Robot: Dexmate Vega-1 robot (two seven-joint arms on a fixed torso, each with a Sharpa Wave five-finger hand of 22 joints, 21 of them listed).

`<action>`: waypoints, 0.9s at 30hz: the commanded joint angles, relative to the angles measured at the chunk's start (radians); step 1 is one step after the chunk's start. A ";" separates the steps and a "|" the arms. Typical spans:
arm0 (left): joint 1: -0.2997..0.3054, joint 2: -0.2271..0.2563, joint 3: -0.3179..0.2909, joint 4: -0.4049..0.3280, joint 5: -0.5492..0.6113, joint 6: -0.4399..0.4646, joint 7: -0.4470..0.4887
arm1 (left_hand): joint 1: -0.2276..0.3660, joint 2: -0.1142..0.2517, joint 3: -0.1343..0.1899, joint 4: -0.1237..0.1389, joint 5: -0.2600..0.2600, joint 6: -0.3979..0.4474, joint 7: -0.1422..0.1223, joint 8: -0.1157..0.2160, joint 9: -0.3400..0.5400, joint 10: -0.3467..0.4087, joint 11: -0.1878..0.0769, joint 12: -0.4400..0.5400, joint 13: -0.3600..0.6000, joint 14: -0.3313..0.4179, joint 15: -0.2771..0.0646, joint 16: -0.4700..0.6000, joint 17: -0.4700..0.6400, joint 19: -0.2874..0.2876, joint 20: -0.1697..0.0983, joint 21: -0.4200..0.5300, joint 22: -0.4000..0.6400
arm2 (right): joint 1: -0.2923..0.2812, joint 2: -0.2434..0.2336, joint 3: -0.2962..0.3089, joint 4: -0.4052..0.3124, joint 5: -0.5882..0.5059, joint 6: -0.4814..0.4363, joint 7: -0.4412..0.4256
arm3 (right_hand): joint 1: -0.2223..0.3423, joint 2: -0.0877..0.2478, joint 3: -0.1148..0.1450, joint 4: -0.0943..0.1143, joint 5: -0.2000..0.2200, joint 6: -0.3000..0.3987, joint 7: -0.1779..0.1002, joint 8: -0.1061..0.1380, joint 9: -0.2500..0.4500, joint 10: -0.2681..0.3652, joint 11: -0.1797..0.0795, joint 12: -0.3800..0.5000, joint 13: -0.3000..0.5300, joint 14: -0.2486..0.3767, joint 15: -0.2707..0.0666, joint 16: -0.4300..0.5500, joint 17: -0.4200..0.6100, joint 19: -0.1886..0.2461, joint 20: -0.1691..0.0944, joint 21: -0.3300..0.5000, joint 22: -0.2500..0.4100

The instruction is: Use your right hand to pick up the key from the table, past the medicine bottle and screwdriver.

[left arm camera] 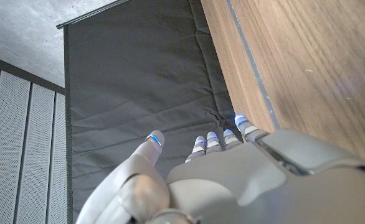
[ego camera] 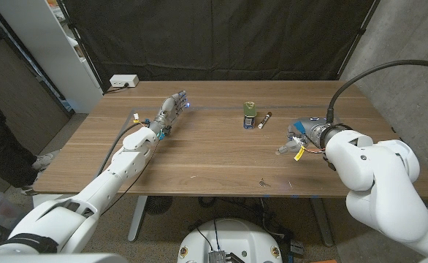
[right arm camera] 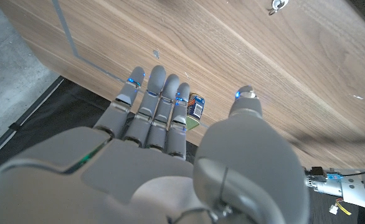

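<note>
Far left, beyond the bench (ego camera: 199,157): white shelf unit (ego camera: 60,44) and a white power strip (ego camera: 123,81) at the back corner; outside the work, no part in the task.

Left hand (ego camera: 172,109): stretched out toward the back edge of the bench, fingers (left arm camera: 210,142) extended and slightly parted, holding nothing. Parked well away from the items, presumably to leave the job to the other arm.

Medicine bottle (ego camera: 250,116): small, upright, near the middle of the bench toward the back; green cap, blue-and-white label. Lettering too small to read. Also seen past the fingertips in the right wrist view (right arm camera: 197,106).

Screwdriver (ego camera: 264,119): short, dark, lying just beside the bottle on its right side, apart from it. No marking legible.

Key (ego camera: 263,183): small metal item lying alone near the front edge of the bench, well apart from bottle and screwdriver; seen again in the right wrist view (right arm camera: 278,5). Not yet picked up.

Right hand (ego camera: 296,140): hovering over the bench to the right of the screwdriver, fingers (right arm camera: 157,93) straight and close together, thumb set apart, gripping nothing. Positioned between the back items and the key, likely ahead of a reach toward the front edge. Cable tags on the wrist, writing unreadable.
</note>
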 commanded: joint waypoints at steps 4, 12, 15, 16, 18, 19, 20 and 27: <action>-0.006 -0.004 -0.006 0.019 -0.006 -0.006 -0.015 | 0.004 0.034 -0.003 0.004 0.003 -0.008 0.004 0.003 0.004 -0.005 0.002 0.002 0.003 -0.008 0.005 0.002 0.004 -0.003 0.003 -0.004 0.003 | -0.109 0.309 0.125 0.037 -0.169 0.335 0.061 | -0.009 0.000 -0.012 -0.001 0.008 0.005 0.003 0.009 0.007 -0.008 0.003 0.013 0.017 0.001 -0.012 0.014 0.005 0.003 0.002 0.005 0.000; -0.013 -0.007 -0.008 0.034 -0.006 -0.011 -0.023 | 0.004 0.034 -0.003 0.004 0.003 -0.008 0.003 0.003 0.004 -0.005 0.002 0.002 0.003 -0.009 0.005 0.002 0.004 -0.003 0.004 -0.005 0.003 | -0.125 0.397 0.144 0.046 -0.198 0.428 0.059 | -0.006 0.003 -0.018 -0.001 0.010 0.006 0.002 0.014 0.013 -0.007 0.003 0.021 0.029 0.001 -0.011 0.020 0.004 0.004 0.002 0.006 -0.001; -0.016 -0.008 -0.008 0.038 -0.005 -0.013 -0.024 | 0.004 0.034 -0.004 0.004 0.003 -0.008 0.004 0.003 0.004 -0.005 0.001 0.002 0.003 -0.008 0.005 0.002 0.004 -0.003 0.004 -0.005 0.003 | -0.128 0.425 0.140 0.051 -0.216 0.452 0.054 | -0.006 0.004 -0.021 0.000 0.011 0.007 0.003 0.016 0.015 0.001 0.000 0.023 0.028 0.004 -0.015 0.022 0.000 0.005 0.003 0.007 -0.002; -0.017 -0.009 -0.009 0.040 -0.005 -0.013 -0.026 | 0.004 0.034 -0.004 0.004 0.003 -0.008 0.004 0.003 0.004 -0.005 0.001 0.002 0.003 -0.008 0.005 0.002 0.004 -0.003 0.004 -0.005 0.003 | -0.128 0.435 0.138 0.053 -0.223 0.460 0.056 | -0.006 0.004 -0.022 0.000 0.011 0.007 0.003 0.016 0.015 0.002 -0.001 0.023 0.028 0.007 -0.016 0.025 0.001 0.006 0.002 0.008 -0.002; -0.019 -0.010 -0.009 0.045 -0.006 -0.013 -0.028 | 0.004 0.034 -0.004 0.004 0.003 -0.008 0.004 0.003 0.004 -0.006 0.002 0.002 0.003 -0.008 0.005 0.003 0.004 -0.003 0.004 -0.005 0.003 | -0.129 0.452 0.132 0.059 -0.237 0.474 0.056 | -0.006 0.004 -0.025 0.001 0.012 0.012 0.001 0.019 0.017 0.007 0.000 0.025 0.026 0.008 -0.014 0.032 0.007 0.009 0.001 0.009 -0.002; -0.020 -0.011 -0.009 0.047 -0.006 -0.013 -0.030 | 0.004 0.034 -0.004 0.004 0.003 -0.008 0.004 0.003 0.004 -0.005 0.001 0.002 0.003 -0.008 0.005 0.003 0.004 -0.003 0.005 -0.005 0.003 | -0.130 0.460 0.132 0.061 -0.235 0.479 0.056 | -0.006 0.005 -0.026 0.001 0.012 0.013 0.000 0.020 0.018 0.008 0.001 0.026 0.027 0.009 -0.014 0.035 0.011 0.010 0.001 0.009 -0.002; -0.021 -0.012 -0.009 0.050 -0.006 -0.013 -0.031 | 0.004 0.034 -0.004 0.004 0.003 -0.008 0.004 0.003 0.004 -0.005 0.001 0.002 0.003 -0.008 0.005 0.003 0.004 -0.003 0.005 -0.005 0.003 | -0.130 0.468 0.132 0.064 -0.235 0.485 0.056 | -0.006 0.005 -0.026 0.000 0.013 0.013 0.001 0.020 0.018 0.009 -0.001 0.026 0.027 0.010 -0.014 0.037 0.012 0.011 0.001 0.010 -0.002; -0.030 -0.017 -0.009 0.069 -0.005 -0.017 -0.040 | 0.003 0.034 -0.004 0.005 0.003 -0.009 0.004 0.003 0.004 -0.005 0.002 0.002 0.003 -0.009 0.005 0.002 0.004 -0.005 0.005 -0.006 0.003 | -0.132 0.503 0.127 0.087 -0.247 0.512 0.052 | -0.002 0.008 -0.031 0.000 0.015 0.017 0.000 0.025 0.022 0.012 0.000 0.031 0.032 0.012 -0.012 0.050 0.021 0.015 0.001 0.012 -0.003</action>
